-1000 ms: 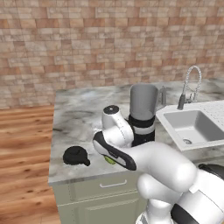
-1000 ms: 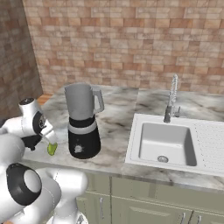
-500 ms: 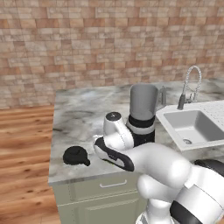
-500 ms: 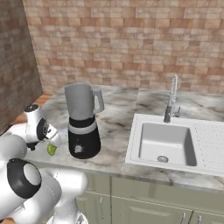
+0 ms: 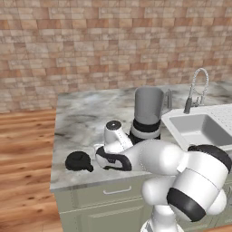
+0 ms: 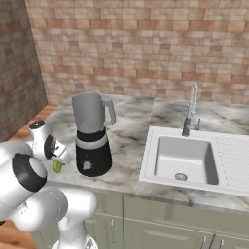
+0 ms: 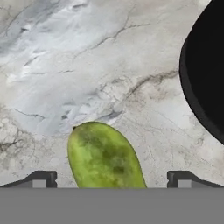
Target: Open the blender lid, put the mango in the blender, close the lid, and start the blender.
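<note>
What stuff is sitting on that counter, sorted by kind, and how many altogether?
Blenders: 1, the blender
Loose lids: 1, the blender lid
Fruit: 1, the mango
Sinks: 1, the sink
Taps: 1, the faucet
Total: 5

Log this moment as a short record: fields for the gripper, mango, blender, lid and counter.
gripper: open, low over the counter, fingertips either side of the mango, not closed on it
mango: yellow-green, lying on the counter beside the blender base
blender: upright, jar open at the top, left of the sink
blender lid: off the jar, resting on the counter near the left front edge
counter: grey marble
</note>
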Motion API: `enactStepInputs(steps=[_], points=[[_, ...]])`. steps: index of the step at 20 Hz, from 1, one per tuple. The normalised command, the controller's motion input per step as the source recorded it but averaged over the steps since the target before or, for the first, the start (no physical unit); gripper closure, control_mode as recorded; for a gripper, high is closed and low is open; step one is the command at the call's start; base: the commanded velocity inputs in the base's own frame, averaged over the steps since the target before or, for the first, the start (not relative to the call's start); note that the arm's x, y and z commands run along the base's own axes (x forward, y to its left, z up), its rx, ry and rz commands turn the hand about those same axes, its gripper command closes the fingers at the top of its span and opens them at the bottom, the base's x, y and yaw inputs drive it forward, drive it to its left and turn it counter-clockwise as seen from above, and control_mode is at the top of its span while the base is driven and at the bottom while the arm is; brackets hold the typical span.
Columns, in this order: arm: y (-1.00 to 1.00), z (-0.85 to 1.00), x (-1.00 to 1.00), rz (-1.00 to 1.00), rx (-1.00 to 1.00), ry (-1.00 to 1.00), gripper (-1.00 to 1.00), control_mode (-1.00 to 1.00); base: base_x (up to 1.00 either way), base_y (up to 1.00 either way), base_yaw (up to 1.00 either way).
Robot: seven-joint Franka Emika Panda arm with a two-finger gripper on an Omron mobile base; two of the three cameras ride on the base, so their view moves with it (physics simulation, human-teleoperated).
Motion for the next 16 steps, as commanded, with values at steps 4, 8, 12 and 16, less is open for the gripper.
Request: enactStepInputs(steps=[4, 8, 12, 16], points=[[0.04, -0.31, 0.00, 0.03, -0.02, 0.05, -1.00, -1.00, 0.00, 0.00, 0.00], [0.00, -0.30, 0.01, 0.00, 0.00, 0.06, -1.00, -1.00, 0.00, 0.00, 0.00], [0.00, -0.37, 0.02, 0.00, -0.01, 0.08, 1.00, -1.00, 0.00, 0.00, 0.00], [0.00, -0.11, -0.02, 0.00, 0.00, 0.02, 1.00, -1.00, 0.00, 0.00, 0.00]])
